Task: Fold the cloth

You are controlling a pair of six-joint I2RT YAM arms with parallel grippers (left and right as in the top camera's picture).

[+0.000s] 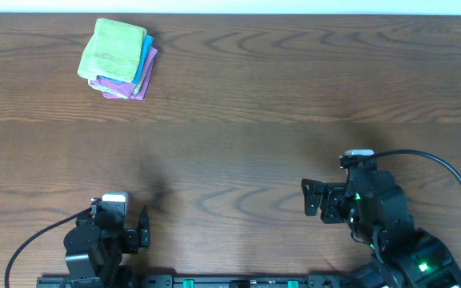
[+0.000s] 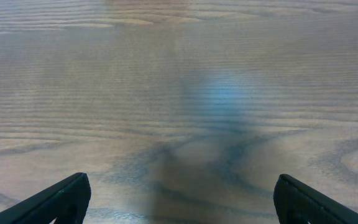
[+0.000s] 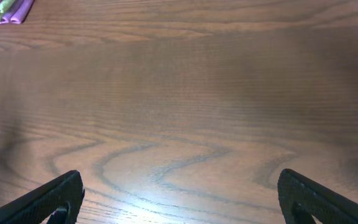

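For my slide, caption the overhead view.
Lime-green cloth atop blue cloth and purple cloth, far-left on the table; left gripper and right gripper open, empty.

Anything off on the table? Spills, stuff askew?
Nothing spilled or damaged. Only oddity, far left: the lime-green cloth lies folded on top of the blue cloth and purple cloth. Those two poke out past its right and near edges, so the pile is fanned, not squared.

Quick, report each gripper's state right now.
Left gripper: open, holding nothing.
Right gripper: open, holding nothing.
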